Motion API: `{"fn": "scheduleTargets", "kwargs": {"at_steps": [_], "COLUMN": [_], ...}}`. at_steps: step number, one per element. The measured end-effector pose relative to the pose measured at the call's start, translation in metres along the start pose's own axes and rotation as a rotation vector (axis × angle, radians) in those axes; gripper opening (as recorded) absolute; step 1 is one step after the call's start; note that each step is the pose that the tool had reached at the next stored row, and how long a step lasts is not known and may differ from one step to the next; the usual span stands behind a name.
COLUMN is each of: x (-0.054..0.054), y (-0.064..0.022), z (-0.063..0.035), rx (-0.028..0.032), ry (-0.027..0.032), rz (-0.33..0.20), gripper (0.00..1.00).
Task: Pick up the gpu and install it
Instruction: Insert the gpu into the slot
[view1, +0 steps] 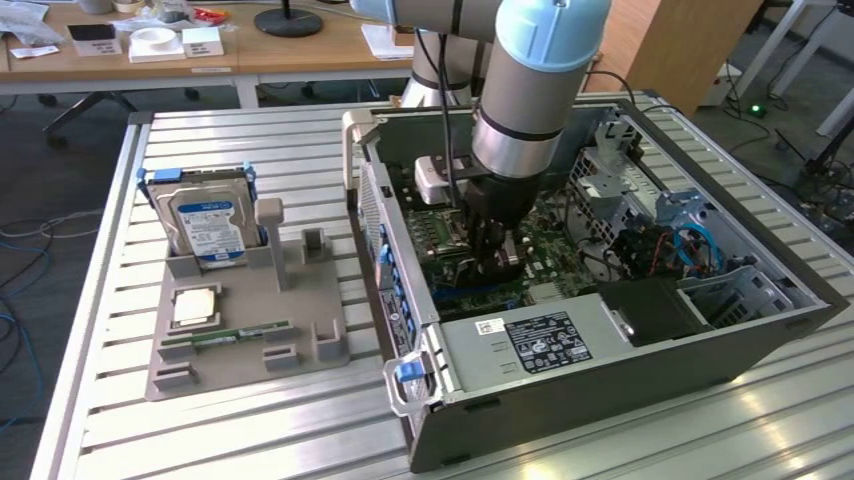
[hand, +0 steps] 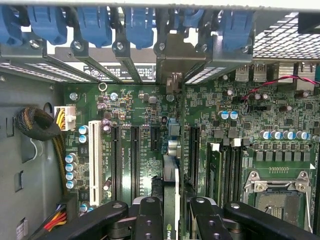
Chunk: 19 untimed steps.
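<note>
In the wrist view the gpu (hand: 170, 176) is seen edge-on as a thin card running between my two black fingers (hand: 149, 220). My gripper (hand: 172, 216) is shut on it. The card stands upright over the green motherboard (hand: 145, 105), in line with the black expansion slots, and its metal bracket (hand: 173, 75) is at the case's rear slot openings under the blue clips. In the exterior view my gripper (view1: 489, 258) is low inside the open computer case (view1: 587, 375), close above the motherboard. From there the card is mostly hidden by the fingers.
A grey parts fixture (view1: 247, 345) lies on the slatted table at the exterior view's left. It holds an upright blue-labelled hard drive (view1: 207, 215), a CPU (view1: 196, 306) and a RAM stick (view1: 238, 335). Inside the case are the power supply (view1: 534, 342), the drive cage (view1: 667, 215) and the CPU socket (hand: 278, 186).
</note>
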<state>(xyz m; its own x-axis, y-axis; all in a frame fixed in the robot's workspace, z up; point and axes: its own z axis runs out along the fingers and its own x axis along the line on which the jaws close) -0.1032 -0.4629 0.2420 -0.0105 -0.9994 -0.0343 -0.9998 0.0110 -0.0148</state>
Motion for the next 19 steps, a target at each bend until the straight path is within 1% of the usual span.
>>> {"fn": "scheduleTargets", "kwargs": {"at_steps": [19], "x": [0.0001], "y": [0.0015], "z": [0.0027], "rx": [0.0003], "ry": [-0.0004], "rz": [0.0], "gripper": [0.26]}}
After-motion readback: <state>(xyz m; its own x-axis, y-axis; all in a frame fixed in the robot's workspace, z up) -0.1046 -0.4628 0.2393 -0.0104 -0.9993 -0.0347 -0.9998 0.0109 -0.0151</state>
